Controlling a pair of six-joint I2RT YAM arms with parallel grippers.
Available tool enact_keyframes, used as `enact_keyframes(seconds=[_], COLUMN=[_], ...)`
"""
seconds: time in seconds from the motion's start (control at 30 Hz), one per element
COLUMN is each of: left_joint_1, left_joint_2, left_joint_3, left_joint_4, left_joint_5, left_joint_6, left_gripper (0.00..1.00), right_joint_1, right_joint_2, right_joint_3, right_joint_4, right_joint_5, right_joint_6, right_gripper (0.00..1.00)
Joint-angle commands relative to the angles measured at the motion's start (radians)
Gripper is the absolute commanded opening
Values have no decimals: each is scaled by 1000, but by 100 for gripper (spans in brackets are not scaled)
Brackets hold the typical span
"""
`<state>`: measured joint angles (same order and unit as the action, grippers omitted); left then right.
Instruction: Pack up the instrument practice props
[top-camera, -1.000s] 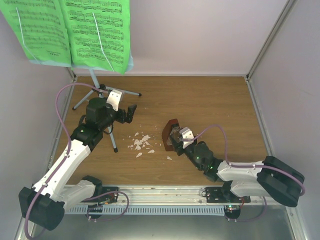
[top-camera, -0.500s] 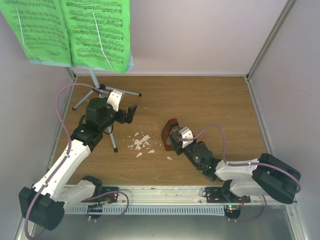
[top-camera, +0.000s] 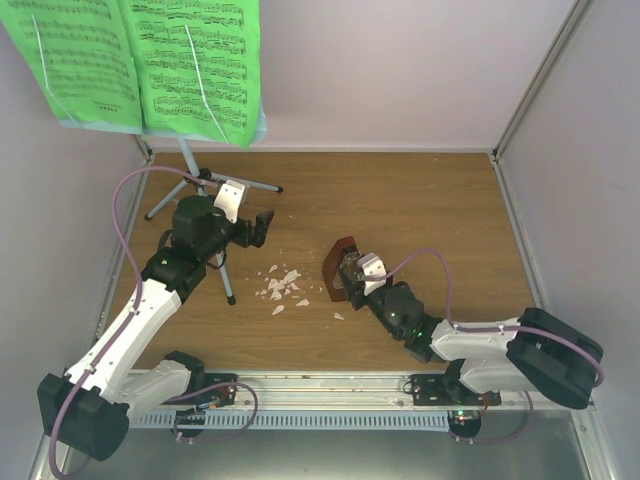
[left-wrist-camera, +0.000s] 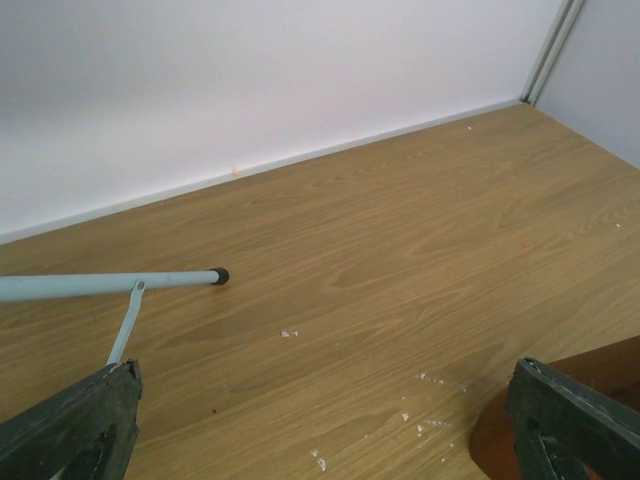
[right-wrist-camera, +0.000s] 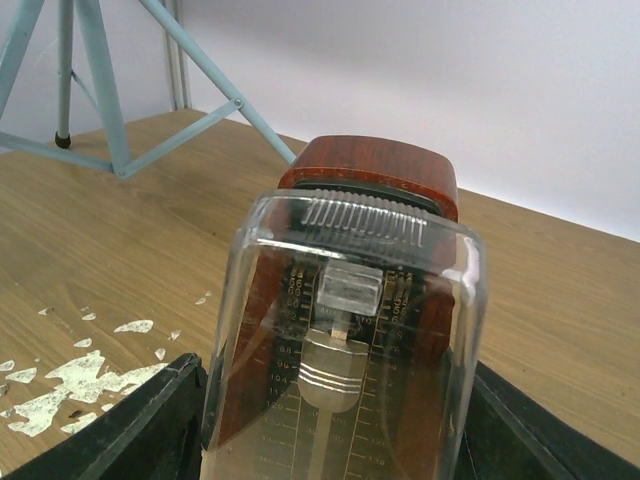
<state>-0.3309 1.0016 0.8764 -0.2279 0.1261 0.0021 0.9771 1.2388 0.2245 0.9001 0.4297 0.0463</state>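
Starting at far L, the green sheet music (top-camera: 150, 65) lies spread on the desk of the music stand (top-camera: 188, 158), high in the back-L corner. The stand is upright on the wooden table (top-camera: 430, 210) w/ tripod legs splayed, and one leg runs toward the near side, crossing under the L arm in the top view. L gripper (top-camera: 262, 226) hovers just R of the stand's pole, pointing toward mid-table. Its jaws are spread full wide w/ nothing btwn them: the wrist view shows only bare wood, a few specks, part of the reddish-brown metronome at lower R & one pale blue leg w/ a black tip off to its L, untouched. Next come the white crumbs (top-camera: 283, 285), scattered approx mid-table, near that near-side leg's foot. Just R of them sits the reddish-brown metronome (top-camera: 338, 265), well apart from the stand. R gripper (top-camera: 352, 276) is clamped on it, jaws part-way apart, w/ a finger (right-wrist-camera: 130, 425) on each side of the clear front cover. The pendulum & scale show thru that cover. Can't tell if the metronome's base rests on the table or is lifted off it. R arm lies low, reaching from the near-R base toward centre.
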Motion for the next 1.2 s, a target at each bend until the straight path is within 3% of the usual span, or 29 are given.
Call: enact_keyframes(seconds=[0.0, 0.53, 0.73, 1.0, 1.17], left_joint_1=[3, 3, 0, -1, -2], left_joint_2=[-8, -11, -12, -11, -14], left_joint_3=[-13, -14, -15, -14, -16], left_joint_4=[48, 49, 49, 48, 47], left_joint_5=[5, 3, 3, 3, 2], left_joint_6=[14, 15, 16, 15, 17], left_gripper=[99, 99, 99, 99, 99], right_joint_1=[9, 1, 0, -6, -8], right_joint_2=[-3, 16, 27, 10, -28], right_joint_3=[4, 80, 101, 119, 119], right_joint_4=[-123, -223, -247, -273, -301], right_joint_5=[47, 31, 37, 68, 63], right_joint_6=[20, 22, 32, 41, 33], right_gripper=[59, 70, 78, 99, 100])
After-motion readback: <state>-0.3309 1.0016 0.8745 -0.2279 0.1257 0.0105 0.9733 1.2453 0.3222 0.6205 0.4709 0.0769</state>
